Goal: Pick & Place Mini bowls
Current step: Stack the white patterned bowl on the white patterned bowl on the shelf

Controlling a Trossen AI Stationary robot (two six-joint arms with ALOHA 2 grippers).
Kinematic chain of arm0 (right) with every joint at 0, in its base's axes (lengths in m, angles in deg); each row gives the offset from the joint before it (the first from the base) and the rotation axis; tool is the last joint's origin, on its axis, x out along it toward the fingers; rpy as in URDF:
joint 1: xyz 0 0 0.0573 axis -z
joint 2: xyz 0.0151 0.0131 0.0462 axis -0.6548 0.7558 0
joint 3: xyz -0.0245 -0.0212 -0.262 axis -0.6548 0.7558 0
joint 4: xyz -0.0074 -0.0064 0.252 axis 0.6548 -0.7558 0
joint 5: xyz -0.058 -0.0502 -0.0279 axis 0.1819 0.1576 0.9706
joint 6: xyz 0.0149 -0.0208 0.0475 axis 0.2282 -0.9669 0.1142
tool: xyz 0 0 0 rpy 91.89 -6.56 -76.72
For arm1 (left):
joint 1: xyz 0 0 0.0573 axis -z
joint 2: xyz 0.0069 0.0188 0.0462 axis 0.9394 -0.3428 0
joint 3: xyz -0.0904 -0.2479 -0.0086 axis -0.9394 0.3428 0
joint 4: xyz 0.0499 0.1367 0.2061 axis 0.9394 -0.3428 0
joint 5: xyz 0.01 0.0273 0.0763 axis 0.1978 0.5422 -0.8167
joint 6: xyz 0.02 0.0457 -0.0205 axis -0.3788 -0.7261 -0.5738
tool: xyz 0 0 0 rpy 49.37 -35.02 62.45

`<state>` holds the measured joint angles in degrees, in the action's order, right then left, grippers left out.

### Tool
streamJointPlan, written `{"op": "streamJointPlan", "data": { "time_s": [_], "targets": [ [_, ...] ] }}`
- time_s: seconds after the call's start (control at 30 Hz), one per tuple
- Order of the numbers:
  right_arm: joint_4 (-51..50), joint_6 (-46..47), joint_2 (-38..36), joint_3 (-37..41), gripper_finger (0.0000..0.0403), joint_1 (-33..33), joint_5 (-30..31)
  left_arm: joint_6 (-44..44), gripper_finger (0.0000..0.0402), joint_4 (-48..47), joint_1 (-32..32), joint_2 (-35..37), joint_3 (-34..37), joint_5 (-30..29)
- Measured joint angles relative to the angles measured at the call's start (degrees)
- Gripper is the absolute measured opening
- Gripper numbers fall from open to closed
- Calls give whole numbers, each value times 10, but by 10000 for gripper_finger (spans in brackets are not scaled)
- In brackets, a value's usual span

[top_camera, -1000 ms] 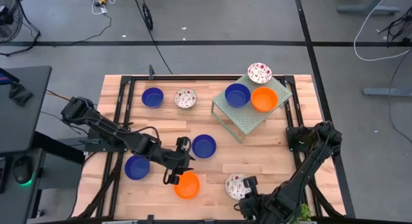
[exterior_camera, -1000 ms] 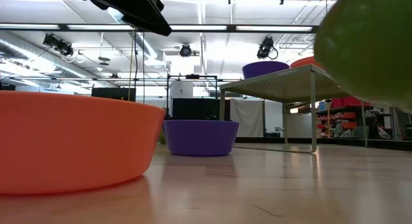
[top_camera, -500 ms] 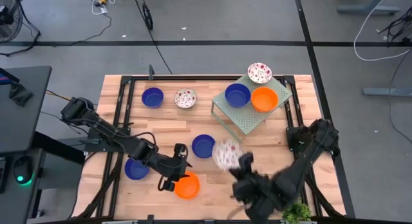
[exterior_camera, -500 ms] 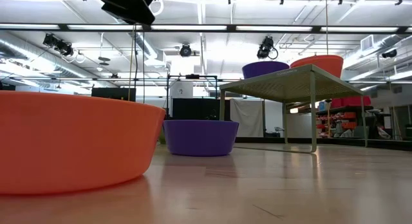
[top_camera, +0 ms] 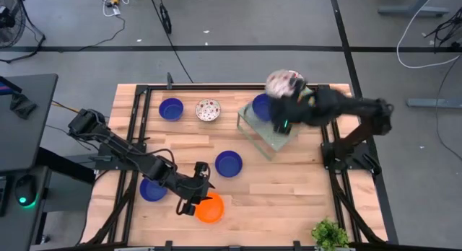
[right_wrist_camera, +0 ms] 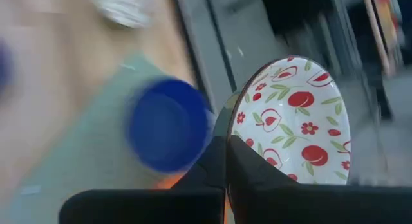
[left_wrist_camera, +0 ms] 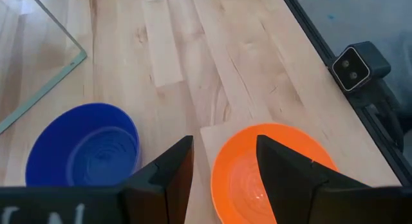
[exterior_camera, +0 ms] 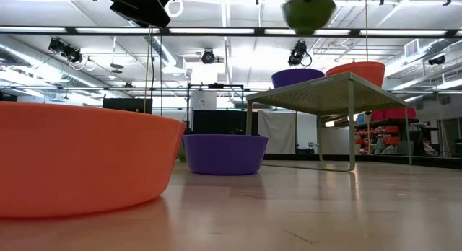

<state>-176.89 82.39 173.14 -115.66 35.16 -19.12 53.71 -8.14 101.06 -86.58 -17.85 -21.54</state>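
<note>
**Right arm carrying a patterned bowl over the rack**

On my left, the left gripper (top_camera: 193,197) hovers with fingers parted and empty, just beside the orange bowl (top_camera: 209,208) at the table's near edge. A blue bowl (top_camera: 228,164) sits mid-table. To the right, my right gripper (right_wrist_camera: 225,161) pinches the rim of a white red-patterned bowl (right_wrist_camera: 299,124), held above the green rack (top_camera: 268,139) and its blue bowl (right_wrist_camera: 166,124).

My two arms are dark, nearly black, built of jointed segments. Left arm (top_camera: 130,153): a black cable loops along its middle. Right arm (top_camera: 354,110): same dark finish, a small green light near the wrist. Left gripper (left_wrist_camera: 222,176): two flat, matte black fingers (left_wrist_camera: 290,172) with angled edges. Right gripper (right_wrist_camera: 222,169): equally black.
</note>
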Motion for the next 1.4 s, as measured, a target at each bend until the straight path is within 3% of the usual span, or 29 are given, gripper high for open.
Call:
{"op": "streamJointPlan", "data": {
  "time_s": [0.1,0.23,0.53,1.4],
  "targets": [
    [33,-8,-50,54,0,77,-9,0,174,-1,7,0,0,0],
    [135,-55,-101,140,0,152,-80,0,174,-1,8,0,0,0],
    [211,-112,-112,253,0,250,-101,-1,174,0,6,0,0,0],
    [273,-124,-112,338,0,295,-125,-3,174,0,6,0,0,-11]
  ]
}}
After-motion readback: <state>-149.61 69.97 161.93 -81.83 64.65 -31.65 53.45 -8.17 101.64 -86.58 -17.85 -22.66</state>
